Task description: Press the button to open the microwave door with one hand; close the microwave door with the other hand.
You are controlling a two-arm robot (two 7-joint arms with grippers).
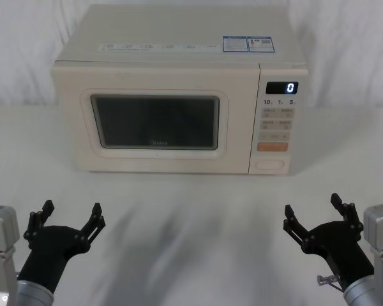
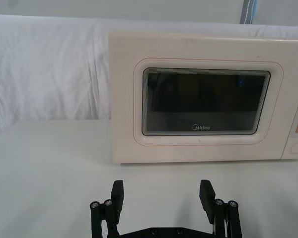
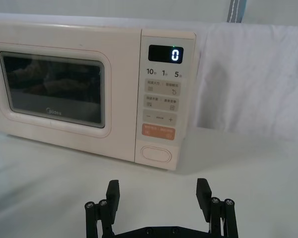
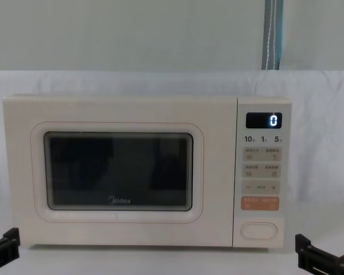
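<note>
Microwave door job not begun: I have both arms low at the near table edge, left gripper (image 1: pixel 70 217) and right gripper (image 1: pixel 316 213) with forks spread and empty, well short of the oven. Farther back, microwave door (image 1: pixel 156 121) sits flush, shut; button (image 1: pixel 270 164) at the panel's foot lies ahead of my right arm, likely the presser.
</note>
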